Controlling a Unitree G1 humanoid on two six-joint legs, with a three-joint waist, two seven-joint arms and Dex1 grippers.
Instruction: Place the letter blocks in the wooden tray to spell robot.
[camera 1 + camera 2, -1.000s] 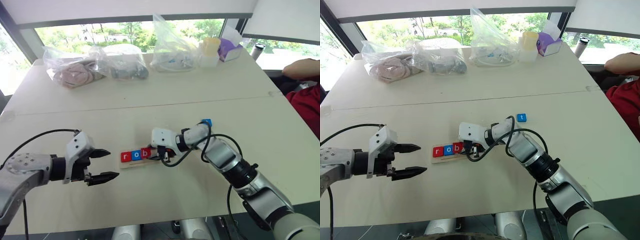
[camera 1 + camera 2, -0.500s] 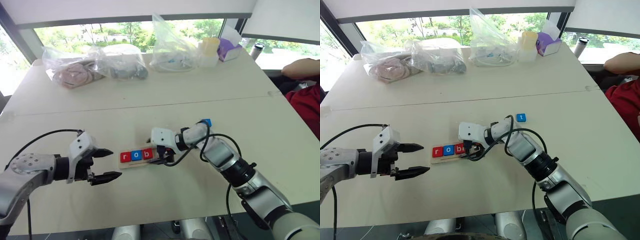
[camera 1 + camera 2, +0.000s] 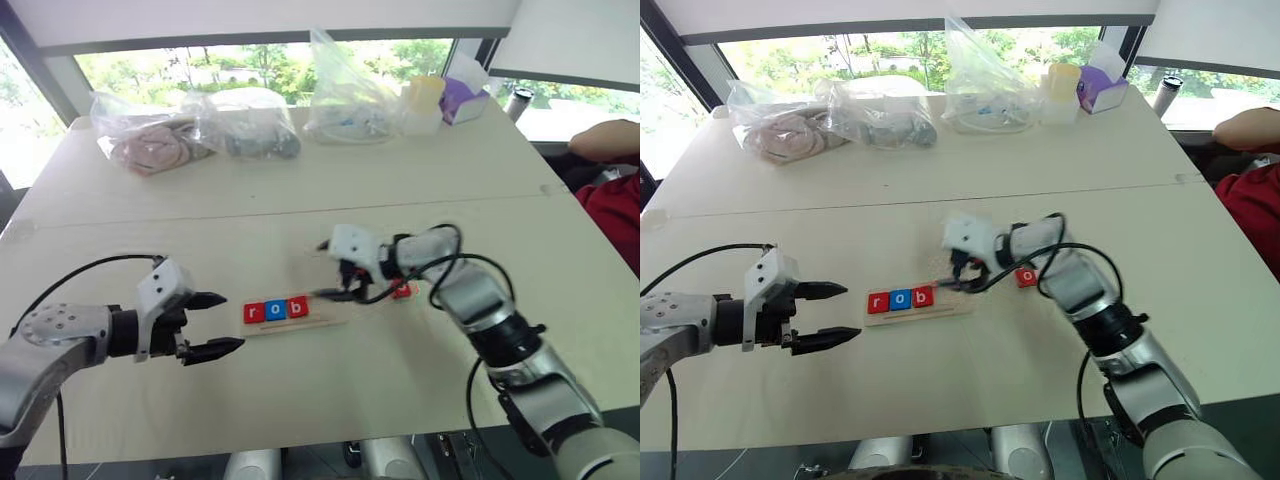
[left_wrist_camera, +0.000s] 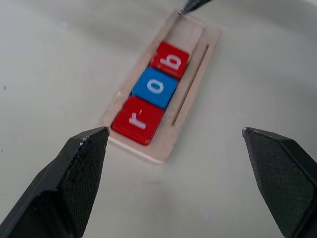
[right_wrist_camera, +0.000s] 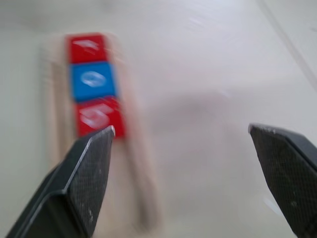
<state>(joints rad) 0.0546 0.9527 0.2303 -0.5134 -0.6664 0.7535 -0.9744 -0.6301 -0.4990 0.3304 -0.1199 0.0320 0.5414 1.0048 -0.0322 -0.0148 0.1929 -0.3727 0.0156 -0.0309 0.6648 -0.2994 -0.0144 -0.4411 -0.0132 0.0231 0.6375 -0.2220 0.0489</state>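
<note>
The wooden tray (image 3: pixel 293 318) lies on the worktop (image 3: pixel 300 200) between the two arms, with a red r (image 4: pixel 137 119), a blue o (image 4: pixel 154 88) and a red b (image 4: pixel 170 60) seated in a row at its left end and two slots bare at its right end. The right tool (image 3: pixel 958 274) hangs just over that bare end with its fingers spread and nothing between them. The left tool (image 3: pixel 212 325), likewise spread and empty, waits just off the tray's left end.

The step in hand looks like fetching the second o. A red o block (image 3: pixel 1026 277) lies flat on the worktop just right of the tray, close beside the right wrist. To do it well, the right tool should come down squarely over that block, pinch it by two opposite edges so the letter stays upright, and lower it into the slot touching the b without nudging the seated row. The left tool is well placed to steady the tray if it slides.

The head views place the loose o block and the plastic bags (image 3: pixel 200 130) along the far edge. The left wrist view gives what they do not: the letters read crisply, the blocks sit snug against one rail, and a dark fingertip (image 4: pixel 193 5) pokes at the tray's far end. The right wrist view is blurred, and I cannot make out the t.
</note>
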